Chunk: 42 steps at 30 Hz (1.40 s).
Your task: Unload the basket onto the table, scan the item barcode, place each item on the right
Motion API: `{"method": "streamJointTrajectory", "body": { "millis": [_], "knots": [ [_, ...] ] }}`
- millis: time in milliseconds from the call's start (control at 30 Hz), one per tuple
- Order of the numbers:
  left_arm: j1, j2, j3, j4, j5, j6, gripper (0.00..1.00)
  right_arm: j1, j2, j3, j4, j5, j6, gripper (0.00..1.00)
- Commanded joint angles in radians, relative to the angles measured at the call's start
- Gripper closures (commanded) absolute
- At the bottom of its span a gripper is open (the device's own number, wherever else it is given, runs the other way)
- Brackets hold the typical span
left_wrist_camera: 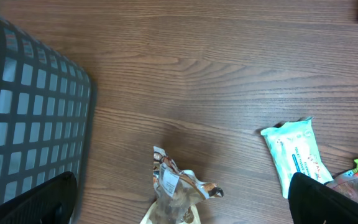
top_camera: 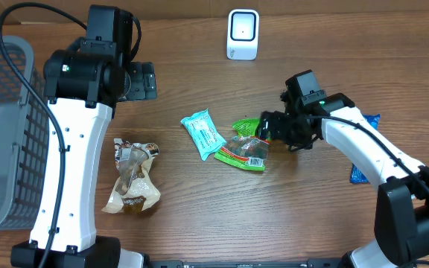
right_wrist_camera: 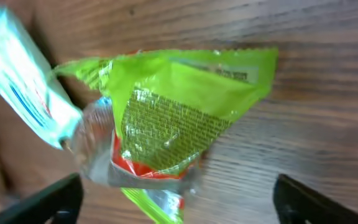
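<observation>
1. The scanner (top_camera: pixel 243 34) is white and stands at the far side of the table (top_camera: pixel 199 231).
2. The green packet (top_camera: pixel 243 151) lies flat on the table, almost straight in front of the scanner and well nearer the robot. The right wrist view shows fine print facing up and a clear and red end.
3. The right gripper (top_camera: pixel 264 128) has its jaws spread wide and holds nothing. It is low at the packet's edge, in front of the scanner and slightly to its right. Whether it touches the packet cannot be told.
4. The left gripper (top_camera: pixel 149 82) also has its jaws fully apart and is empty. It is to the scanner's left and a little nearer the robot.
5. A teal pack (top_camera: pixel 202 134) lies in front of the scanner, slightly to its left.
6. A brown bag (top_camera: pixel 132 179) is crumpled, farther left of the scanner and closer to the robot.
7. A grey basket (top_camera: pixel 6 89) is far to the scanner's left.
8. A blue packet (top_camera: pixel 362 160) is to the scanner's right, partly under the right arm.
</observation>
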<state>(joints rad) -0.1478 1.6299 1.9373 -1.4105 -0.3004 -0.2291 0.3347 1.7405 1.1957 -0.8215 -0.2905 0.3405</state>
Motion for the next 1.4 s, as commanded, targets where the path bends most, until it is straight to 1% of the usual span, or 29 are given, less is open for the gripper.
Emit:
{"method": "streamJointTrajectory", "body": {
  "millis": [0, 167, 300, 467, 567, 767, 833, 867, 1000, 1033, 1067, 1167, 1233, 1267, 1367],
  "knots": [
    [0.003, -0.02, 0.018, 0.001, -0.014, 0.016, 0.0, -0.022, -0.008, 0.09, -0.019, 0.026, -0.28, 0.0],
    [0.003, -0.02, 0.018, 0.001, -0.014, 0.016, 0.0, -0.038, -0.007, 0.216, -0.021, 0.036, -0.486, 0.0],
    [0.003, -0.02, 0.018, 0.001, -0.014, 0.016, 0.0, -0.038, 0.014, 0.25, 0.036, 0.035, -0.574, 0.0],
    [0.003, -0.02, 0.018, 0.001, -0.014, 0.016, 0.0, -0.039, 0.123, 0.261, 0.072, 0.024, -0.619, 0.0],
    [0.003, -0.02, 0.018, 0.001, -0.014, 0.016, 0.0, -0.041, 0.197, 0.261, 0.056, -0.034, -0.665, 0.01],
    [0.003, -0.02, 0.018, 0.001, -0.014, 0.016, 0.0, -0.04, 0.285, 0.261, 0.006, -0.112, -0.73, 0.03],
    [0.003, -0.02, 0.018, 0.001, -0.014, 0.016, 0.0, -0.04, 0.304, 0.261, -0.032, -0.167, -0.77, 0.06],
    [0.003, -0.02, 0.018, 0.001, -0.014, 0.016, 0.01, -0.04, 0.311, 0.261, -0.053, -0.19, -0.787, 0.1],
    [0.003, -0.02, 0.018, 0.001, -0.014, 0.016, 0.0, -0.04, 0.315, 0.259, -0.132, -0.22, -0.791, 0.16],
    [0.003, -0.02, 0.018, 0.001, -0.014, 0.016, 0.0, -0.04, 0.315, 0.259, -0.153, -0.22, -0.791, 0.19],
    [0.003, -0.02, 0.018, 0.001, -0.014, 0.016, 0.0, -0.04, 0.315, 0.259, -0.17, -0.22, -0.791, 0.26],
    [0.003, -0.02, 0.018, 0.001, -0.014, 0.016, 0.0, -0.04, 0.315, 0.257, -0.205, -0.22, -0.747, 0.61],
    [0.003, -0.02, 0.018, 0.001, -0.014, 0.016, 0.0, -0.041, 0.315, 0.257, -0.205, -0.22, -0.678, 0.95],
    [0.003, -0.02, 0.018, 0.001, -0.014, 0.016, 0.0, -0.046, 0.315, 0.257, -0.202, -0.22, -0.632, 0.96],
    [0.003, -0.02, 0.018, 0.001, -0.014, 0.016, 0.0, -0.077, 0.315, 0.257, -0.19, -0.22, -0.457, 0.96]
  ]
}}
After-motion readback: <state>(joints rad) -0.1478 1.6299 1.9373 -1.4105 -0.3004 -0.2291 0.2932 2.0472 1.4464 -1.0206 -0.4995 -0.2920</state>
